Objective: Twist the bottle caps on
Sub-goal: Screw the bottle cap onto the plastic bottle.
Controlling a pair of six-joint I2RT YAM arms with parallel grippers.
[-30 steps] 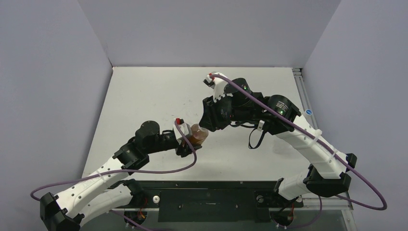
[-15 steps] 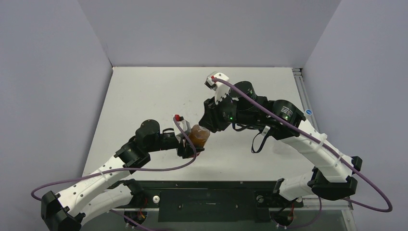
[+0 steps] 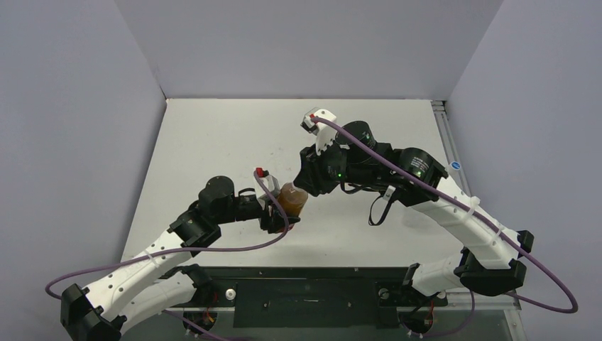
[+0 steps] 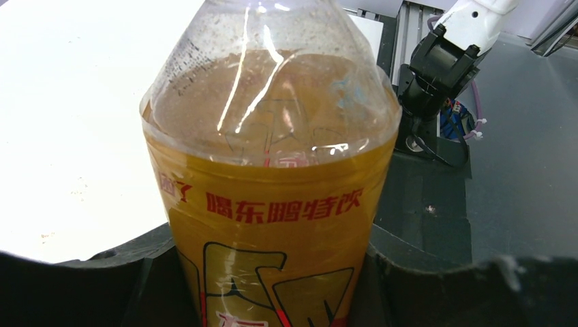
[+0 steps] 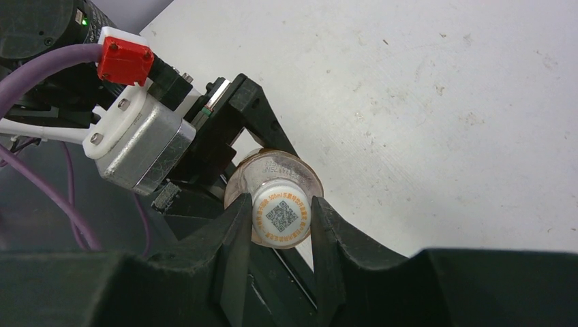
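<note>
**White cap** — small, stiff and light, with a square code printed on top. It sits on the neck of the amber bottle. My right pincer is closed on the cap's sides, one finger on each flank. I judge the cap would slip if pinched high, so the hold belongs low on its side wall.

**Bottle** — well filled with amber drink, so probably rather heavy for its size. Its thin clear wall should dent under a hard squeeze, and the glossy label looks slick. My left pincer grips it across the labelled body, jaws part-way apart around it. I think that is the firmest place to resist twisting.

**Setting** — bottle and both pincers meet over the middle of the tabletop. The bottle's base is clear of it.
</note>
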